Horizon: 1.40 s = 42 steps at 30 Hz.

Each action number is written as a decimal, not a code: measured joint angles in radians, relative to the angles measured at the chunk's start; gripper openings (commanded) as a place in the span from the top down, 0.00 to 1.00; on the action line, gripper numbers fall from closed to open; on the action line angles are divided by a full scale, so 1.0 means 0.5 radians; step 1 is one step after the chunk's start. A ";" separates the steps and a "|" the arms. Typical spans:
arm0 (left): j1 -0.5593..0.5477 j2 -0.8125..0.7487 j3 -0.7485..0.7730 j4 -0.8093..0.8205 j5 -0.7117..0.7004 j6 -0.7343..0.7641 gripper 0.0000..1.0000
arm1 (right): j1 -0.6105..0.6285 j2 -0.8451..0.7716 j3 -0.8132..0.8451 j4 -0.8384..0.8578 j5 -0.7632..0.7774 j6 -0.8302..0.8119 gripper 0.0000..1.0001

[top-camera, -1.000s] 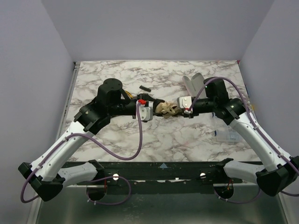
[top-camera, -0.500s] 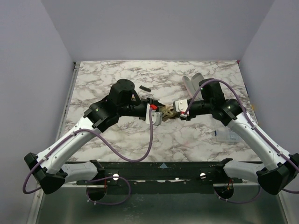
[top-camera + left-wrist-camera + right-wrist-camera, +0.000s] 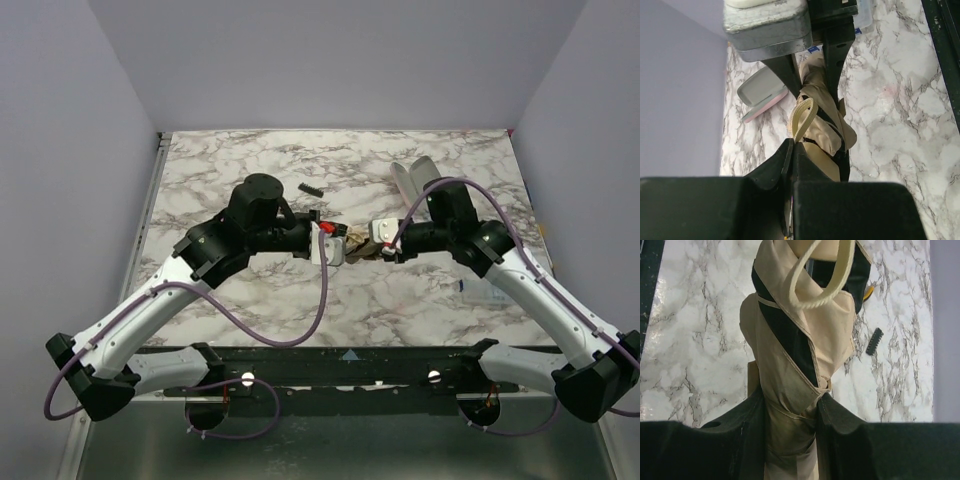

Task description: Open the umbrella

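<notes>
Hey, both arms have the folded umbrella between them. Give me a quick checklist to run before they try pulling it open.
1. Left tool grip on the umbrella: not ok, shut on the wrist loop only.
2. Right tool grip: ok, its fingers clamp the folded fabric.
3. Umbrella off the table: ok, it looks held above the surface between the arms.
4. Canopy released: not ok, the fabric is bunched and folded.
5. Wrist loop free of the fingers: not ok, its base is held in the left tool.
6. Room to spread: not ok, the grey case lies close behind the right tool.
</notes>
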 measured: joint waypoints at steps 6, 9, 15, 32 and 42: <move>0.183 -0.148 -0.003 0.011 0.019 -0.201 1.00 | 0.008 -0.026 -0.060 0.080 0.050 0.125 1.00; 0.309 -0.192 -0.003 0.025 0.059 -0.328 1.00 | 0.008 -0.044 -0.108 0.117 0.066 0.177 1.00; 0.576 -0.235 -0.003 0.105 0.151 -0.608 1.00 | 0.008 -0.036 -0.130 0.176 0.131 0.337 1.00; 0.549 -0.240 0.132 -0.252 0.201 0.091 0.34 | 0.007 0.438 0.078 -0.208 0.130 0.803 1.00; 0.202 -0.046 0.018 -0.547 -0.198 0.626 0.43 | 0.007 0.504 0.208 -0.369 0.021 0.877 1.00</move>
